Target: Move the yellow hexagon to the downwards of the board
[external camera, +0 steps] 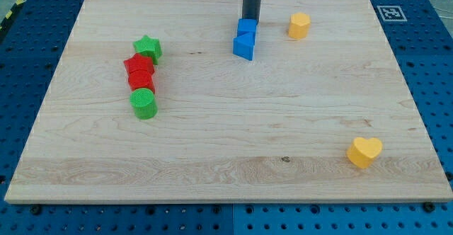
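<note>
The yellow hexagon (299,25) sits near the view's top, right of centre on the wooden board (226,143). My tip (250,19) is the lower end of a dark rod that comes down from the view's top edge. It stands left of the hexagon, apart from it. The tip is right behind a blue cube (247,28), at or very near its top side. A second blue block (243,47) lies just below the cube and touches it.
A yellow heart (364,151) lies at the lower right. At the left a green star (147,48), a red star (139,66), a red block (141,81) and a green cylinder (144,103) form a tight column.
</note>
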Motion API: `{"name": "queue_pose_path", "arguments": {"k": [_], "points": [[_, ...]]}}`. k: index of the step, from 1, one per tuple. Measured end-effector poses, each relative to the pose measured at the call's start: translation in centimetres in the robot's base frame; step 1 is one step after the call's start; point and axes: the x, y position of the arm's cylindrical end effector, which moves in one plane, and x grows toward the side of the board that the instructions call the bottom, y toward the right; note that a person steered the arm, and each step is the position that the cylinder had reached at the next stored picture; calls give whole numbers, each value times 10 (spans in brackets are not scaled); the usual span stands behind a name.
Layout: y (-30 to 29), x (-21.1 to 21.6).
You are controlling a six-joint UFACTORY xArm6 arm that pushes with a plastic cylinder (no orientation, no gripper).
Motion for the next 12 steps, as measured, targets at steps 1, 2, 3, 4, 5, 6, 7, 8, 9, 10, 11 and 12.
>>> {"name": "queue_pose_path", "arguments": {"k": [1, 2, 3, 4, 5, 6, 7, 8, 9, 10, 11, 12], "points": [[6, 0], [19, 0], [33, -3], [47, -3], [60, -5], [75, -6], [94, -6], [108, -6], [125, -6], [133, 0], [131, 8], [131, 15]]}}
